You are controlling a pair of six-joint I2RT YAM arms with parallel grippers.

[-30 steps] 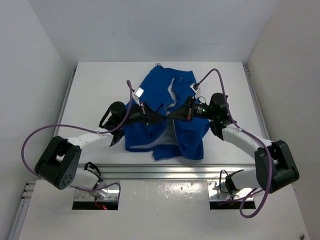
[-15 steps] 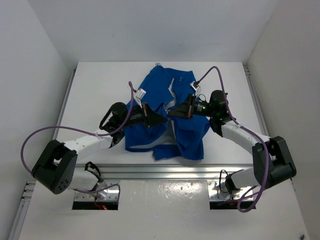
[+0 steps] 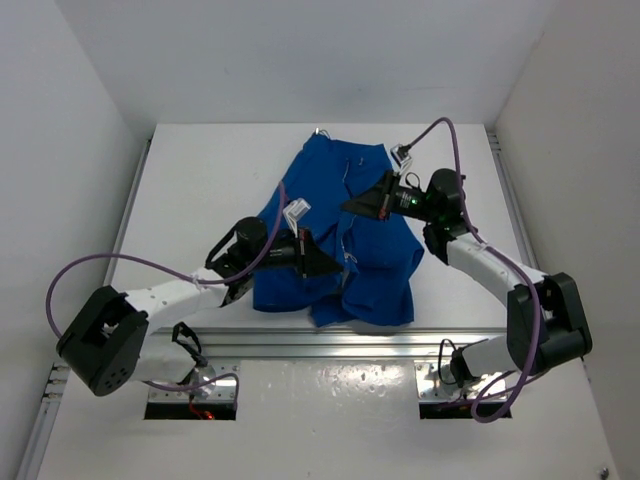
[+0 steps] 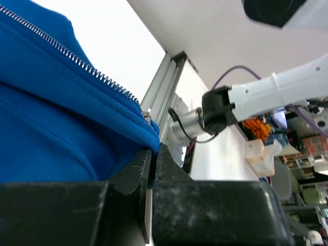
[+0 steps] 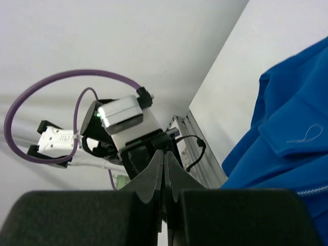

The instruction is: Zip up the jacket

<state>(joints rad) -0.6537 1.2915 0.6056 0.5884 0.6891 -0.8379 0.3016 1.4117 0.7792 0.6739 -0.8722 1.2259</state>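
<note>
The bright blue jacket lies crumpled in the middle of the white table, with its pale zipper running up the front. My left gripper is shut on the jacket's lower front edge. In the left wrist view, blue fabric is pinched between the jaws just below the zipper teeth. My right gripper is shut at the zipper line higher up, empty. In the right wrist view the jaws are pressed together with nothing between them, and the jacket lies to their right.
The aluminium rail runs along the table's near edge, just below the jacket hem. White walls enclose the table on the left, back and right. The right arm shows in the left wrist view, and the left arm's wrist shows in the right wrist view.
My right gripper has moved up along the zipper toward the collar. My left gripper has shifted nearer with the hem. The white lining that showed low on the front is now covered.
</note>
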